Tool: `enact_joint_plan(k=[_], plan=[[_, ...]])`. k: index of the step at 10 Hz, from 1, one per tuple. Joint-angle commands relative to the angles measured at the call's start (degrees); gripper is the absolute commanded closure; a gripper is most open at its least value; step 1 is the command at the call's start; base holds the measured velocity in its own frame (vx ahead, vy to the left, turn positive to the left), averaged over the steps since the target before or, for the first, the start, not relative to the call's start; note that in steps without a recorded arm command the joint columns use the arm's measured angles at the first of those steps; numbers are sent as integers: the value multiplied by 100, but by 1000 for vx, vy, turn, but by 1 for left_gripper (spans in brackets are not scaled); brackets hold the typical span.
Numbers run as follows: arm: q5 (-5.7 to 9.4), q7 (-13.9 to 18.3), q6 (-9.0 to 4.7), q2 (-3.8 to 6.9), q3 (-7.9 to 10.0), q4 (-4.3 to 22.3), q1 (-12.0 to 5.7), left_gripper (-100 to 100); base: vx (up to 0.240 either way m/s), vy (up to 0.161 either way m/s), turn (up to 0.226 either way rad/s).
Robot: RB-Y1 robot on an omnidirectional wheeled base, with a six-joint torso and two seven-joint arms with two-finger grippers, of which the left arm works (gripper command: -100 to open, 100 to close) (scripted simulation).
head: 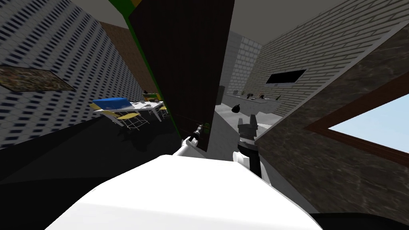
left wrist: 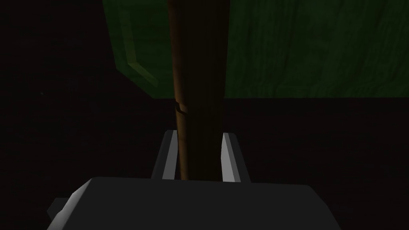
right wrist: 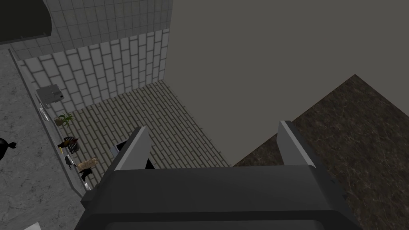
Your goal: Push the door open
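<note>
The door (head: 183, 60) is a tall dark brown slab, seen nearly edge-on in the middle of the head view and swung partway, with a green frame strip (head: 140, 44) on its left. My left gripper (head: 198, 129) is at the door's handle. In the left wrist view its two fingers (left wrist: 229, 157) are either side of the handle's brown bar, with its green plate (left wrist: 299, 48) behind. My right gripper (head: 247, 119) is raised to the right of the door, its jaws open (right wrist: 213, 141) and holding nothing.
Left of the door stands a white table (head: 145, 106) with a blue item and yellow chairs. Through the gap is a grey floor with a black bag (head: 235, 108) and a long counter (head: 249, 100). A dark marbled wall (head: 319, 159) with a window runs close on my right.
</note>
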Motion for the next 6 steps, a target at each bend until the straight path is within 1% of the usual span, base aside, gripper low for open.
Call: enact_joint_plan(k=[1, 2, 3, 4, 6], plan=[[28, -17, -11, 76, 173, 58, -101, 100, 113, -172, 98], [28, -17, -11, 76, 173, 58, -101, 100, 93, -78, 42], [46, -40, -7, 75, 304, 77, -123, 100, 118, -123, 55], [52, -48, -5, 62, 347, 83, -130, 100, 107, -162, 81], [73, -76, -1, -24, 505, 105, -155, 100, 96, -154, 93]])
